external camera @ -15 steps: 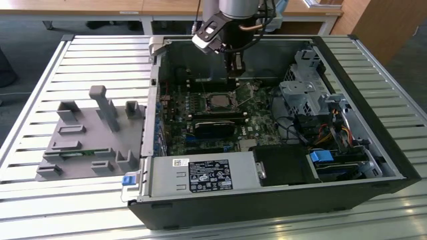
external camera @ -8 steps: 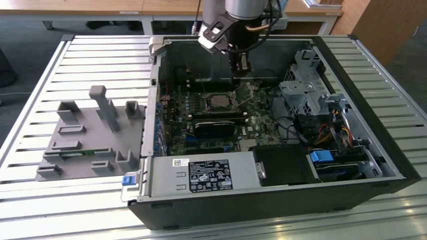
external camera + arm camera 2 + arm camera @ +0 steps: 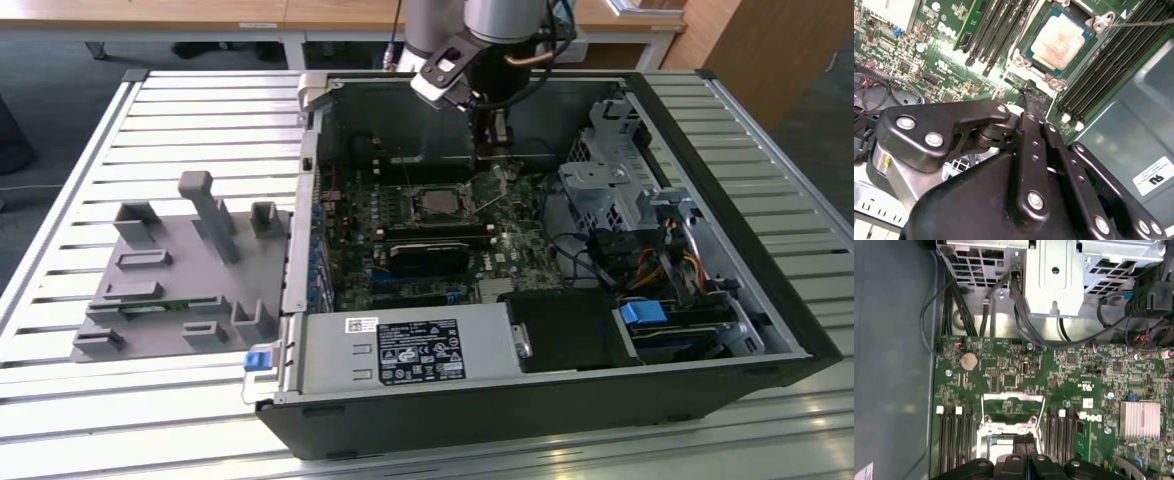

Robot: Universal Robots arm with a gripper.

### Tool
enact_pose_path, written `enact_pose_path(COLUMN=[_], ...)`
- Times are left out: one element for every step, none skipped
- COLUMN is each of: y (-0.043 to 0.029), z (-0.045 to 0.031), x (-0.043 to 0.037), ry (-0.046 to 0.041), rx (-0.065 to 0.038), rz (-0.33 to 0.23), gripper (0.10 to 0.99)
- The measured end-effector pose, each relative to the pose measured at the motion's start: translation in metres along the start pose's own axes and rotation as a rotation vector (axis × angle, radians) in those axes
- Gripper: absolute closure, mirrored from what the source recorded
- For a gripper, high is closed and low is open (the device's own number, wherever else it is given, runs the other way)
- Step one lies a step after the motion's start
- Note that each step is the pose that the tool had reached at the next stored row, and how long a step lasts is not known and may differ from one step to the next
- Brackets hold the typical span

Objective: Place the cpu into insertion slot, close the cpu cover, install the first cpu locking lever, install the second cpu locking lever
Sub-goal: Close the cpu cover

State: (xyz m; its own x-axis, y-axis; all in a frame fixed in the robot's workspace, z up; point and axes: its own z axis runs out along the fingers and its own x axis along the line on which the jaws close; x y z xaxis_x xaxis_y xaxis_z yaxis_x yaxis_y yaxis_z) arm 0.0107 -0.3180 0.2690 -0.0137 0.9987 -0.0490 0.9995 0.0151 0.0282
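Note:
The cpu [image 3: 1059,42], a small square chip with a silver top, lies in the insertion slot [image 3: 1026,50] on the green board; in the exterior view it shows as a dark square [image 3: 438,203] mid-board. The cpu cover [image 3: 1013,397], a thin silver frame with a window, stands swung open beside the slot, on the drive-cage side. My gripper [image 3: 1024,440] hangs just over the slot's edge by the raised cover, fingers together and holding nothing. It also shows in the second wrist view [image 3: 1030,100] and the exterior view [image 3: 489,150]. A thin wire lever [image 3: 1141,22] sticks out past the slot's corner.
The open computer case [image 3: 787,330] lies on a slatted table. Long black memory slots [image 3: 954,440] flank the socket. A metal drive cage [image 3: 607,190] with cables fills the exterior view's right, a power-supply box [image 3: 407,350] the front. A grey fixture tray [image 3: 174,270] sits left of the case.

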Motion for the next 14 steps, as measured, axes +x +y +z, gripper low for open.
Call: enact_pose_path(y=[0.0019, 0.0034, 0.005, 0.0064, 0.008, 0.0096, 0.011, 0.0124, 0.0136, 0.015, 0.0166, 0.0183, 0.0197, 0.0208], z=[0.0008, 0.0015, 0.0021, 0.0028, 0.0033, 0.0039, 0.0045, 0.005, 0.0054, 0.0059, 0.0062, 0.0066, 0.0071, 0.0076], x=[0.0001, 0.0002, 0.0003, 0.0005, 0.0008, 0.0012, 0.0016, 0.002, 0.0025, 0.0029, 0.0032, 0.0035, 0.0038, 0.0041], ry=[0.0, 0.0, 0.0, 0.0, -0.0001, -0.0002, -0.0001, 0.0, 0.0, 0.0002, 0.0002, 0.0, 0.0, -0.0001], rx=[0.0, 0.0, 0.0, 0.0, 0.0, 0.0, 0.0, 0.0, 0.0, 0.0, 0.0, 0.0, 0.0, 0.0], rz=[0.0, 0.0, 0.0, 0.0, 0.0, 0.0, 0.0, 0.0, 0.0, 0.0, 0.0, 0.0, 0.0, 0.0], gripper=[0.965, 0.965, 0.965, 0.965, 0.965, 0.965, 0.965, 0.965, 0.965, 0.965, 0.965, 0.965, 0.965, 0.965])
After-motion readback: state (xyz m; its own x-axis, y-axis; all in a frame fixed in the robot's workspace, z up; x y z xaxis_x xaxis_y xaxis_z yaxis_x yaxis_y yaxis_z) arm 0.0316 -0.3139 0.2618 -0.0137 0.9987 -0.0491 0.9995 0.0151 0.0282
